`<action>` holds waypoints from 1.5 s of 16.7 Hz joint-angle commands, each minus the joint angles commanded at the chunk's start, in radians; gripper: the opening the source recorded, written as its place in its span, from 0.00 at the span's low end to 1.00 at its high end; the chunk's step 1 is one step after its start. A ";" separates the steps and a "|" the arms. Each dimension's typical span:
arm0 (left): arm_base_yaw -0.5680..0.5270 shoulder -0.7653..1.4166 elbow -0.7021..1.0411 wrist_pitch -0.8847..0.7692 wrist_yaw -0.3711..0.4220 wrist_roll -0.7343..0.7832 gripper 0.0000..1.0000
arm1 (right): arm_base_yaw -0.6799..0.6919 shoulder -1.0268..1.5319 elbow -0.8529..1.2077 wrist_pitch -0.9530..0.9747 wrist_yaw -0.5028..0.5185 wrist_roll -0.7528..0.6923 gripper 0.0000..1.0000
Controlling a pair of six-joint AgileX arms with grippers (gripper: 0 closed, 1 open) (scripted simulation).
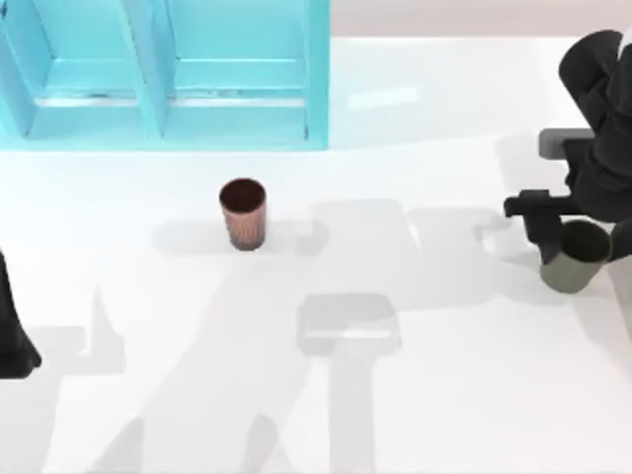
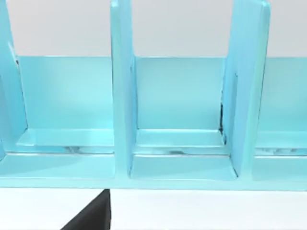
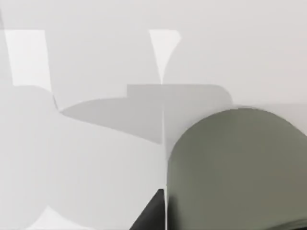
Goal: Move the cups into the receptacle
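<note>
The right gripper sits at the olive-grey cup; its grip cannot be told. The copper-brown ribbed cup stands before the turquoise receptacle. The left arm is parked.

White table, plain top, crossed by soft grey shadows. Light-blue rack sits on it at the far edge, left of centre, with upright dividers making open bays; the left wrist view faces those bays. Ribbed copper-brown cup stands upright on the table in front of the rack, well apart from it. Olive-grey cup is at the table's right edge, upright; can't tell if its base touches the surface. Its side shows close up in the right wrist view.
</note>
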 joint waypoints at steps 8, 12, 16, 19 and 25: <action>0.000 0.000 0.000 0.000 0.000 0.000 1.00 | 0.000 0.000 0.000 0.000 0.000 0.000 0.00; 0.000 0.000 0.000 0.000 0.000 0.000 1.00 | 0.002 0.001 0.000 0.000 -0.001 0.002 0.00; 0.000 0.000 0.000 0.000 0.000 0.000 1.00 | 0.027 -0.006 0.038 0.002 0.001 -0.047 0.00; 0.000 0.000 0.000 0.000 0.000 0.000 1.00 | 0.028 -0.032 0.110 -0.012 -0.002 -0.123 0.00; 0.000 0.000 0.000 0.000 0.000 0.000 1.00 | -0.135 -0.096 0.241 -0.218 -0.011 -0.245 0.00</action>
